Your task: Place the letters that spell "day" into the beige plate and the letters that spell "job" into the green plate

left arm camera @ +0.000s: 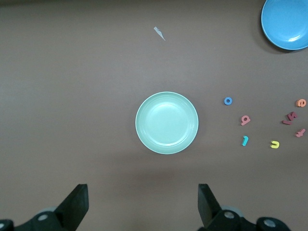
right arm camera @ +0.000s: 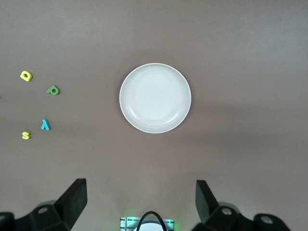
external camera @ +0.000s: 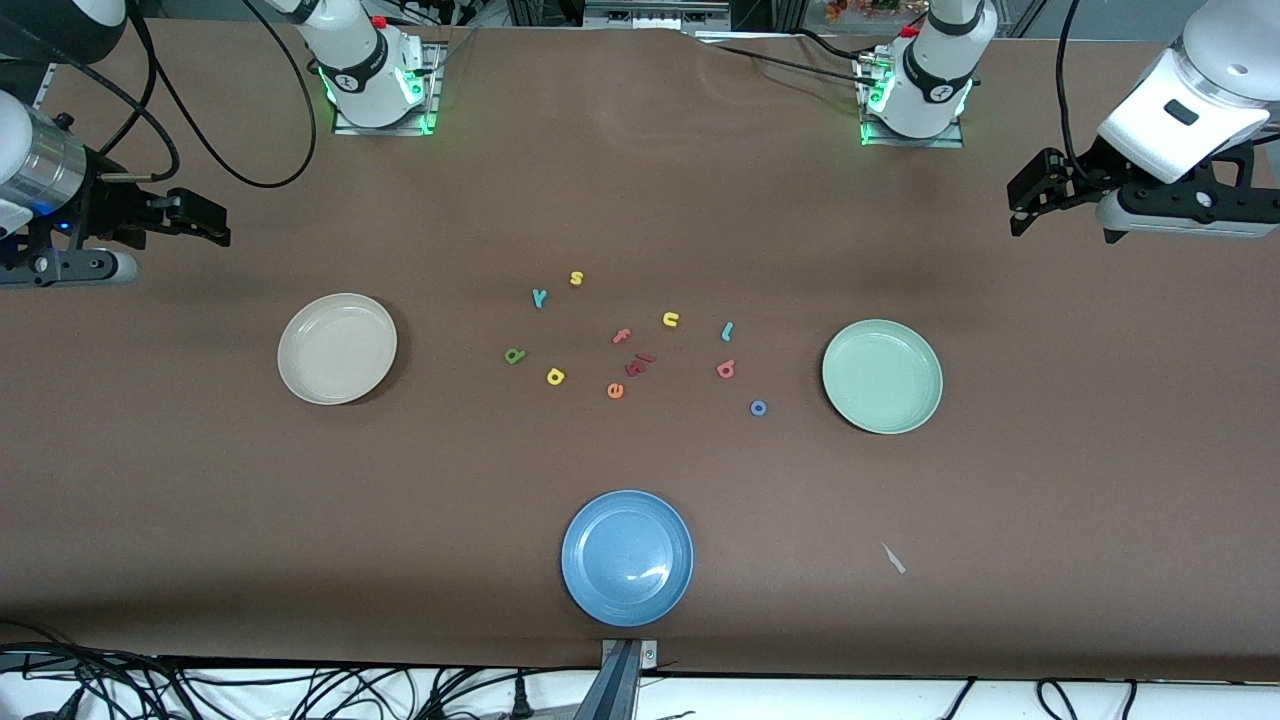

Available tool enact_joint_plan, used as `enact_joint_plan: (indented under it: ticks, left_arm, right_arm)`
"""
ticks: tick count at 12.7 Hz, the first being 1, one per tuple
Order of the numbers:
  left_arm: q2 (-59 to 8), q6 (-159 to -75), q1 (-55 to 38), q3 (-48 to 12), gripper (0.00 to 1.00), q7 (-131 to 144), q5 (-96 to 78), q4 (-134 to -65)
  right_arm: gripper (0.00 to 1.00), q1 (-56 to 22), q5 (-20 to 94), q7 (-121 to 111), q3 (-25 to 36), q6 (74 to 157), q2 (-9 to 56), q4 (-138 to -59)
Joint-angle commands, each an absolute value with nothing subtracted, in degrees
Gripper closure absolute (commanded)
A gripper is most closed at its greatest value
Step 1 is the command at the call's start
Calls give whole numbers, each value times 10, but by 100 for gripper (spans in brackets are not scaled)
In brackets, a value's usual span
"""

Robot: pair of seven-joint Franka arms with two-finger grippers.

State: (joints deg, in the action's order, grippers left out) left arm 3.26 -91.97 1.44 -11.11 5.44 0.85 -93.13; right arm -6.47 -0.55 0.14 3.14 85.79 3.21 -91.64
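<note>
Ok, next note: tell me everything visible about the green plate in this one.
The green plate is round, shallow and pale mint, with a raised rim and a smooth, faintly glossy surface that looks like plastic. It lies flat and empty on the brown table toward the left arm's end. Nothing touches it; the blue o lies closest, apart from its rim.

Brown table (external camera: pixel 640 180) with black cables (external camera: pixel 300 690) along its near edge

Matt table (external camera: pixel 640 180) — glossy blue plate (external camera: pixel 590 590).
</note>
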Motion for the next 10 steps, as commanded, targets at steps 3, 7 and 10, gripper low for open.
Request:
enact_joint_plan:
  ticks: [3, 7, 10]
  left_arm:
    - [26, -907, 17, -113, 0, 50, -2, -917]
    - [19, -911, 18, -112, 0, 50, 1, -918]
    - [23, -908, 18, -112, 0, 50, 1, -918]
  right_arm:
    - [0, -61, 4, -1, 37, 853, 26, -919]
    - [0, -61, 4, -2, 37, 853, 26, -919]
    - [0, -62, 5, -1, 37, 853, 26, -919]
